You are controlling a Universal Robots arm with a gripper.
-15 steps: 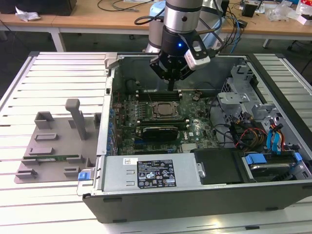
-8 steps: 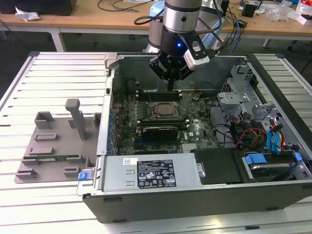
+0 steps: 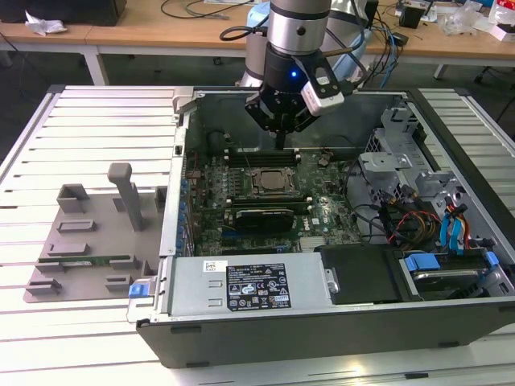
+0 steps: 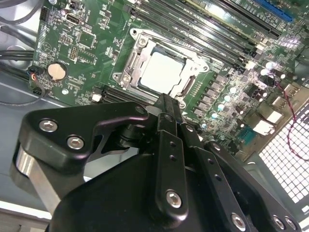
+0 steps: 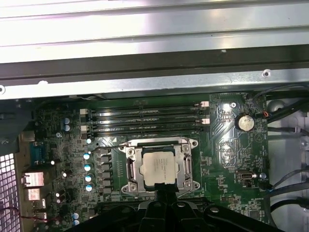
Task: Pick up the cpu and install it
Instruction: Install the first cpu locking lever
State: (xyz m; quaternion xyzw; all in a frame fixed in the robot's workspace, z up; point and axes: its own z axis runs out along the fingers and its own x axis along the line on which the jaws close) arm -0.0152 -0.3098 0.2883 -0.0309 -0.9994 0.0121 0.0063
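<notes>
The cpu (image 3: 268, 182) lies flat in its socket on the green motherboard, silvery top plate facing up. Both wrist views show the cpu (image 4: 161, 72) (image 5: 158, 169) framed by the socket's metal bracket (image 5: 130, 169). My gripper (image 3: 280, 143) hangs inside the open computer case, above the memory slots just behind the socket. Its black fingers (image 4: 166, 108) are pressed together with nothing between them. In both wrist views the tips of the gripper (image 5: 165, 193) end just short of the cpu's edge and are raised above it.
The open computer case (image 3: 173, 233) lies on a slatted table. A power supply (image 3: 241, 285) sits along its front and a drive cage with cables (image 3: 418, 209) on the exterior view's right. A grey fixture tray (image 3: 88, 241) with a green memory stick (image 3: 84, 260) lies on the exterior view's left.
</notes>
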